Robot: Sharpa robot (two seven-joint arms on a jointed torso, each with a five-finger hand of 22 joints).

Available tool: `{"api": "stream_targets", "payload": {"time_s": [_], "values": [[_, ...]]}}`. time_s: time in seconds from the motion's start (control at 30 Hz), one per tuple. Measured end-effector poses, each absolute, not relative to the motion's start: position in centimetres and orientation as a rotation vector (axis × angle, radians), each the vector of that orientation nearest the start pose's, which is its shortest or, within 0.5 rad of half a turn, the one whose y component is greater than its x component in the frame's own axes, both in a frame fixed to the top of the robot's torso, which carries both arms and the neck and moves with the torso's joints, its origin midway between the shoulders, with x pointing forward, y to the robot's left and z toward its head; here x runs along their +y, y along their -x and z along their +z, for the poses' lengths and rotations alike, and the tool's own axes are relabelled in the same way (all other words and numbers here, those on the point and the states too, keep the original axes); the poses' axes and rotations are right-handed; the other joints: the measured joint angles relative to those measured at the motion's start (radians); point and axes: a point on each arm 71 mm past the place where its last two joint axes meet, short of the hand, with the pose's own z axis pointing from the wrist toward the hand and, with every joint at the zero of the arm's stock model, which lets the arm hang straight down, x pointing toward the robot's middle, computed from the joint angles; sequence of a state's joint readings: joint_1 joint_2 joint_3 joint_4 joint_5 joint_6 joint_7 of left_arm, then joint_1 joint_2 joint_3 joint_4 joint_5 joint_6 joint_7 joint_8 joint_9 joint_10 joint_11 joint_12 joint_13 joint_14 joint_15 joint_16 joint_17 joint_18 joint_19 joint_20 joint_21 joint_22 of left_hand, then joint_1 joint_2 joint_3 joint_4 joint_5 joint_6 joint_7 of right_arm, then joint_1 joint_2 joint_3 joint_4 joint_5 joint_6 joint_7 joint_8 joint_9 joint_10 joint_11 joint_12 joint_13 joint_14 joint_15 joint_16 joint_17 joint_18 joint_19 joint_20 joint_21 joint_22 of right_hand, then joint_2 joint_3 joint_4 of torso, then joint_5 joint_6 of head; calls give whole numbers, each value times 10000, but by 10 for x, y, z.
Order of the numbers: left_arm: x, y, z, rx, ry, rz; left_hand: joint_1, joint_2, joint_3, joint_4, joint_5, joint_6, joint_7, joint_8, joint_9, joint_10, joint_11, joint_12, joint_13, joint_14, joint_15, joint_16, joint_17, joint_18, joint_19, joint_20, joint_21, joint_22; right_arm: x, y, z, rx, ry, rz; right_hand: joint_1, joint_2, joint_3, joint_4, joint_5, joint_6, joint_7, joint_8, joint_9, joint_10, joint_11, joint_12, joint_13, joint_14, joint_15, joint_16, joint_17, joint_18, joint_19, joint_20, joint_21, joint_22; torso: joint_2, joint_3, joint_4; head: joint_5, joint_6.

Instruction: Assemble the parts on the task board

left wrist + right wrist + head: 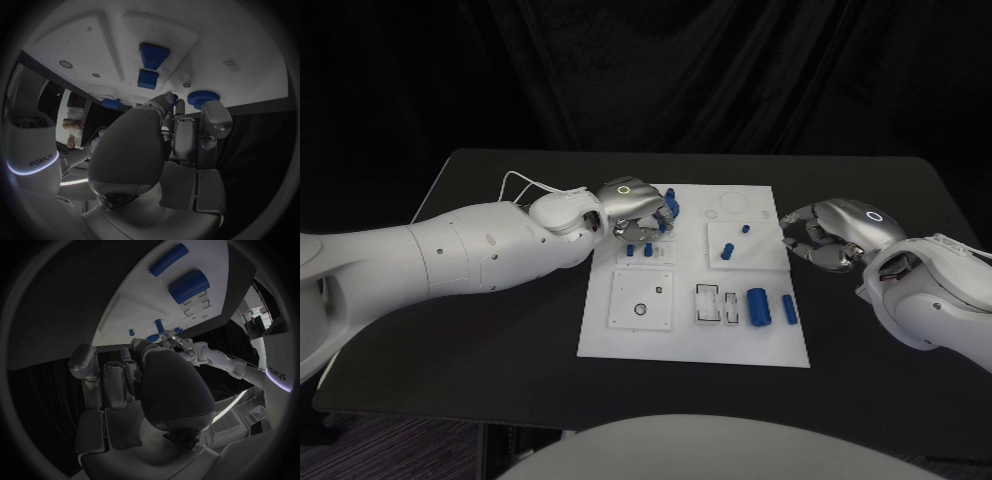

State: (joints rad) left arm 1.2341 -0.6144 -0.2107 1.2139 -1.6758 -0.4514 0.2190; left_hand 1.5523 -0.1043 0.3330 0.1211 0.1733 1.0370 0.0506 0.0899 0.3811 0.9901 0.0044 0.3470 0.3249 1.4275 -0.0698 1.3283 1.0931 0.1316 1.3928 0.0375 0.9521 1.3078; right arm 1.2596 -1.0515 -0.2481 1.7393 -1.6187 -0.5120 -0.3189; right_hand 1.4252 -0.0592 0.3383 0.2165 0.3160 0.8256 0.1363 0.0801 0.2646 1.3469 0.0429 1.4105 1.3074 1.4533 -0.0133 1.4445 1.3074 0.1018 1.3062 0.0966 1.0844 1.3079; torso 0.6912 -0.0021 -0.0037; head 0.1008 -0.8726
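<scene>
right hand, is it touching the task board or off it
Apart. The head view shows the right hand beside the task board, past its right edge, with its fingertips close to that edge.

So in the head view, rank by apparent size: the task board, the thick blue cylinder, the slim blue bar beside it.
1. Task board, by far the largest.
2. Thick blue cylinder.
3. Slim blue bar, similar in length but clearly narrower.

The left hand (632, 208) blocks the board's (625, 340) eleven o'clock corner. The right hand (822, 236) crowds its three o'clock edge. Blue cylinders (759, 306) stand toward five o'clock; bare table (488, 340) lies toward seven.
</scene>
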Motion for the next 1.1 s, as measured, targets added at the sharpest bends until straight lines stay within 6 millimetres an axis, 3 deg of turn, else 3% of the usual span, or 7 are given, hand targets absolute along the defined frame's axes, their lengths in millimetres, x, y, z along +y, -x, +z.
{"api": "stream_targets", "payload": {"time_s": [0.27, 0.53, 0.8, 1.1], "values": [[175, -499, -216, 14493, -6385, -6902, 0, -1, -1, -55, -46, -6, -6, 0, 0, -1, 0, 0, 6, 0, 0, -80, -110, 0, 0, 0, -118, -1, -250, -427, -205, 16206, 1331, 4176, 0, 0, 0, 0, 0, 0, 0, 0, 1, 0, 0, 0, 0, 0, 0, 0, 0, 0, 0, 0, 0, -1, -8, 0, 34, -3, 0], [189, -497, -216, 14694, -6260, -6681, 0, -2, -1, -54, -158, -6, -6, 0, -10, -2, 0, -1, 90, -73, 0, -119, -201, -1, -26, 25, -156, -1, -250, -427, -205, 16226, 1335, 4172, 0, 0, 0, 0, 0, 0, 0, 0, 1, 0, 0, 0, 0, 0, 0, 0, 0, 0, 0, 0, 0, -2, -18, 2, 39, 12, 0], [194, -497, -220, 15031, -6224, -6547, 0, -2, -1, -54, -223, -6, -6, -39, -12, -2, 1, -1, 106, -73, 0, -157, -240, 0, -65, -15, -157, -2, -251, -426, -206, 16262, 1326, 4163, 0, 0, 0, 0, 0, 0, 0, 0, 1, 0, 0, 0, 0, 0, 0, 0, 0, 0, 0, 0, 0, -2, -9, 5, 34, -5, 0], [194, -498, -224, 15267, -6227, -6466, -52, 49, -2, -54, -339, -8, -7, -40, -24, -38, 35, -1, 166, -72, 1, -157, -253, 0, -97, 17, -197, -2, -251, -425, -207, 16291, 1329, 4160, 0, 0, 0, 0, 0, 0, 0, 0, 2, 0, 0, 0, -1, 0, 0, 0, 0, 0, 0, 0, 0, -3, 30, -16, 6, 26, 0]]}}
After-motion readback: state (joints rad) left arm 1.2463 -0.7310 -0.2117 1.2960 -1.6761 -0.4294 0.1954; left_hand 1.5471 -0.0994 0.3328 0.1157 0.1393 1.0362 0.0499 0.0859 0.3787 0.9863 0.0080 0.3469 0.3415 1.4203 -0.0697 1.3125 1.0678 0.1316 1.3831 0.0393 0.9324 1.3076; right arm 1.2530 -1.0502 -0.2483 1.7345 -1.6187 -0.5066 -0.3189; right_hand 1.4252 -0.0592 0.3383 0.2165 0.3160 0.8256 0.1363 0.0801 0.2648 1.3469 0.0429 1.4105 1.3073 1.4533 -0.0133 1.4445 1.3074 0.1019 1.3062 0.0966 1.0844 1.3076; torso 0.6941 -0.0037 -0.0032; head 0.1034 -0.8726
